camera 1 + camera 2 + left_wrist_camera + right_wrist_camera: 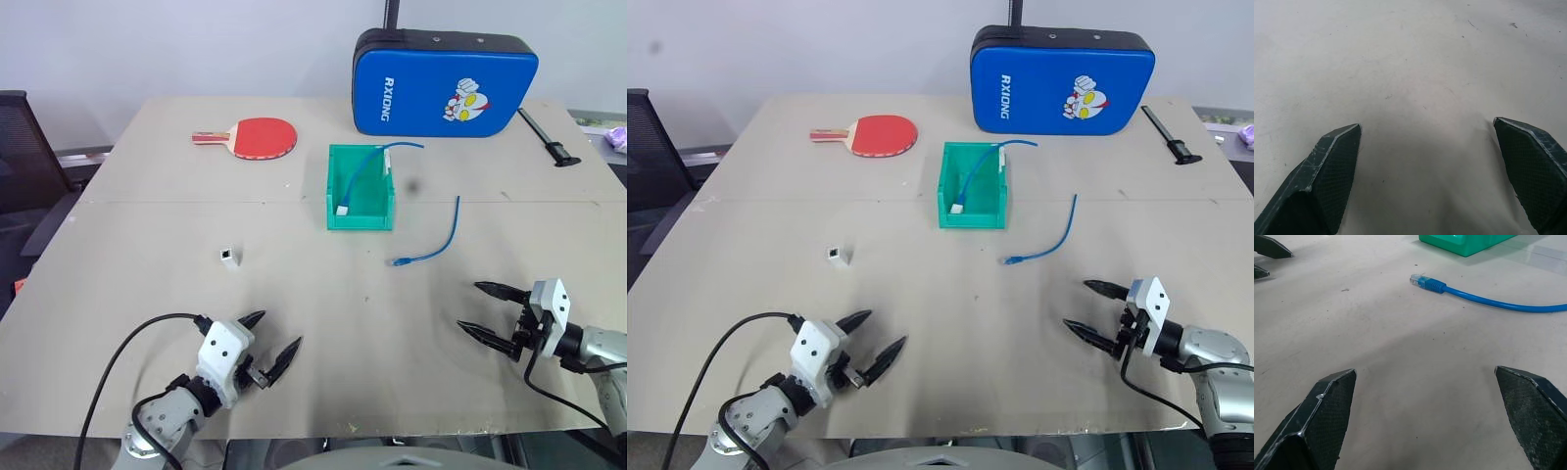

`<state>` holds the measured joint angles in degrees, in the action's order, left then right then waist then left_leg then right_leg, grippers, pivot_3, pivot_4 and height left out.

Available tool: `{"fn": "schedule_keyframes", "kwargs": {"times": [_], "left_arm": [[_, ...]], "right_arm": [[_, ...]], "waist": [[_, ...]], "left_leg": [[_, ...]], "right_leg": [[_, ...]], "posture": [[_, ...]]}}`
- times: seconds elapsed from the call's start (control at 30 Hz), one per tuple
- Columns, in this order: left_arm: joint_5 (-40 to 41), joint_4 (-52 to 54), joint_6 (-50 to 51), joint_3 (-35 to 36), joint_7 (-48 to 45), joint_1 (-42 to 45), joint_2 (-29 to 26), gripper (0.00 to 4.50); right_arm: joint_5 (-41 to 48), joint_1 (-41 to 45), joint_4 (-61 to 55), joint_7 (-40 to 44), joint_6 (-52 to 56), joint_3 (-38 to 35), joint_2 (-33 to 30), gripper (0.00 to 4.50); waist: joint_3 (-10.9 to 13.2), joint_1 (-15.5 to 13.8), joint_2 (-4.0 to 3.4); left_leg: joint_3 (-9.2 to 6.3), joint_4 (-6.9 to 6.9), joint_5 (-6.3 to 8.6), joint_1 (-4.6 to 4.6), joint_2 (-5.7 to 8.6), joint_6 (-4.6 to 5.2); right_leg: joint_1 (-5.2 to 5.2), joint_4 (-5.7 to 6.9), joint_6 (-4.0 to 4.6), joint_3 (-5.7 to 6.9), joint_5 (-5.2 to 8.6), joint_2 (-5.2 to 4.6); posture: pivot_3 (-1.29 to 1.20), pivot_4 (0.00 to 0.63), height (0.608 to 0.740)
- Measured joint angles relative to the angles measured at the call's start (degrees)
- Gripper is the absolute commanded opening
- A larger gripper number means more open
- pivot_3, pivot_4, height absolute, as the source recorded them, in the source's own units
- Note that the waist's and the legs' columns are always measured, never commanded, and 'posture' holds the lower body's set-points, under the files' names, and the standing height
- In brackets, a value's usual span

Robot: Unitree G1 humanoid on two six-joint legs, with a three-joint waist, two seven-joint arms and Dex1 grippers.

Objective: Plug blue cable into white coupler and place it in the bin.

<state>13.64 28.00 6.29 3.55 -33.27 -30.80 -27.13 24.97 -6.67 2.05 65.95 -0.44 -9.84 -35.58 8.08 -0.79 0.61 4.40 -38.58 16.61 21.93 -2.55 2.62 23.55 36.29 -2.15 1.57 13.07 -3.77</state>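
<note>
The beige desk (323,313) stands before a white wall; both the left tool (271,345) and the right tool (485,310) are wide open, empty, above its bare top.

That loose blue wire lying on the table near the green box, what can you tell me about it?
The blue cable is a thin, short, bright-blue cord that looks like flexible plastic. It lies flat on the table in a gentle curve, just beside the green bin but not touching it. The end toward the robot carries a small blue-clear plug. Nothing grips or touches it; only the tabletop supports it.
</note>
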Motion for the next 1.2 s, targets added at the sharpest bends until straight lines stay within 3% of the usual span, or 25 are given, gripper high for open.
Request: {"fn": "schedule_keyframes", "kwargs": {"times": [0.87, 1.07, 1.2], "left_arm": [[1.1, 0.0, 3.2, -0.4, -1.8, 3.4, -0.7, 4.44], [6.2, 1.2, 6.5, 1.4, -9.9, 6.7, -9.3, 4.44], [12.5, 0.8, 9.2, 7.2, -20.0, 14.0, -20.0, 4.44]], "right_arm": [[0.2, 0.8, 0.8, 0.0, -1.2, -0.1, 0.0, 4.50], [-4.0, 10.8, 2.1, -0.4, -0.9, 4.4, -0.3, 4.50], [-9.7, 25.2, 9.7, -1.2, 1.1, 11.8, 1.7, 4.50]], "waist": [[0.0, 0.0, 0.02], [0.1, 0.2, 0.09], [0.3, 0.2, 0.15]], "left_leg": [[0.00, 0.00, 0.00, -0.01, 0.00, 0.00], [0.02, -0.03, -0.01, -0.09, -0.11, -0.02], [-0.02, -0.07, -0.08, -0.06, -0.13, -0.13]], "right_leg": [[-0.01, 0.01, 0.00, 0.00, -0.01, 0.01], [0.03, 0.15, 0.02, -0.01, -0.02, 0.15], [0.15, 0.31, 0.07, 0.01, -0.03, 0.23]], "posture": [[0.00, 0.150, 0.728], [0.00, 0.150, 0.728], [0.00, 0.150, 0.728]]}}
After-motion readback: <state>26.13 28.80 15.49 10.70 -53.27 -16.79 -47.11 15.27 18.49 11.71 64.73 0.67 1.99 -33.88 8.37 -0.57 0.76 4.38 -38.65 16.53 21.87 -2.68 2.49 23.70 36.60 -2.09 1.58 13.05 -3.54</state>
